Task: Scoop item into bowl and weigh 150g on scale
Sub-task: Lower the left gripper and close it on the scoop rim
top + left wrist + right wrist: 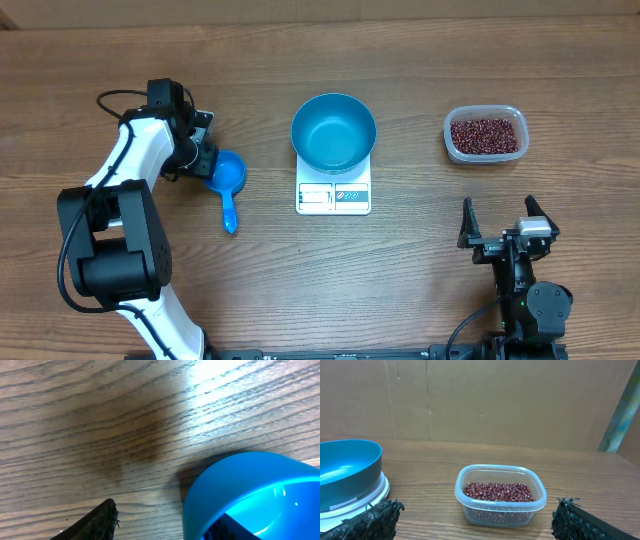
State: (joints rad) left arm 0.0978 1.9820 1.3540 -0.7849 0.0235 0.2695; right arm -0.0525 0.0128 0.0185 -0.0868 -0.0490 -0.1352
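Beans [497, 491] heaped in the clear tub [470, 510] at the desk's [300, 290] right, well apart from the empty bowl [334, 130] on the scale [333, 197]. Left pincer [203, 158] half spread astride the scoop's [228, 178] cup wall, not yet clamped; right pincer [500, 212] spread wide, empty. Risked: scoop skidding or tilting under a pinch on that curved wall.

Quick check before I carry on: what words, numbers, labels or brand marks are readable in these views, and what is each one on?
No text can be read in any view.
On the scale: a display and printed marks along its front edge, too small to read from overhead.
On the bowl, the tub and the scoop: no lettering visible.
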